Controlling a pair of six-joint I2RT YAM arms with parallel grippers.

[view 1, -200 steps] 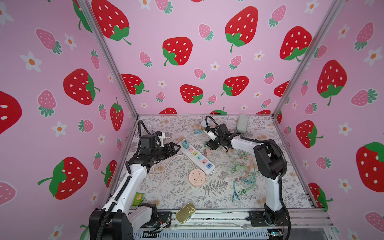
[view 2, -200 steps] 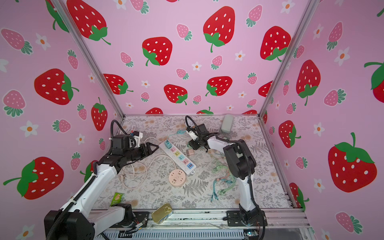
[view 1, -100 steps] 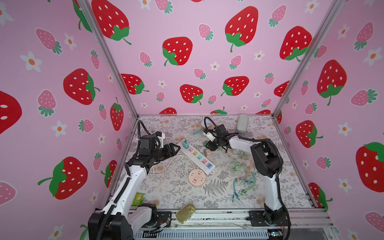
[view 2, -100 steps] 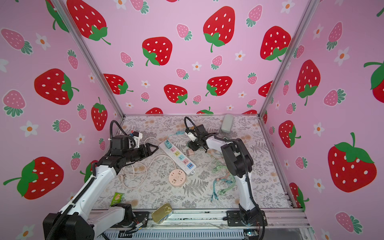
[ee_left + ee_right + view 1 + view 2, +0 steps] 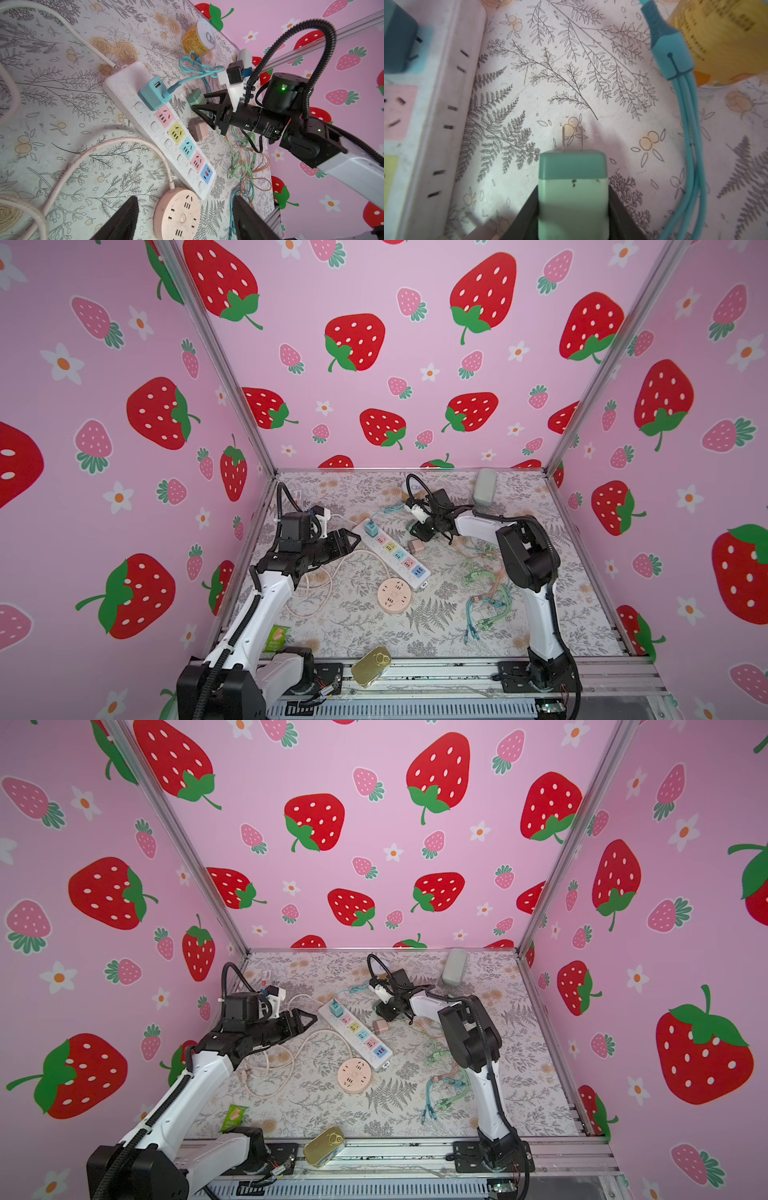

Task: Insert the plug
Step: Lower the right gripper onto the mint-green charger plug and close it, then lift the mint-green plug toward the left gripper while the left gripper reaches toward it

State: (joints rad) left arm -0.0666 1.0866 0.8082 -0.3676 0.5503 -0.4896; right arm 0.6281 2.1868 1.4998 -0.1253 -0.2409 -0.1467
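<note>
**Jaws: right pair clamped, left pair apart**

Power strip [image 5: 124, 87] is cut off at the right wrist view's edge; only part of its sockets shows there. Left gripper [image 5: 184, 199] hangs spread near the strip's cord end. Right gripper [image 5: 573, 193] all but hides the green plug [image 5: 572, 168] in both top views. Up close, the plug sits between its fingers, gripped on both sides, prongs past the tips, just beside the strip.
</note>
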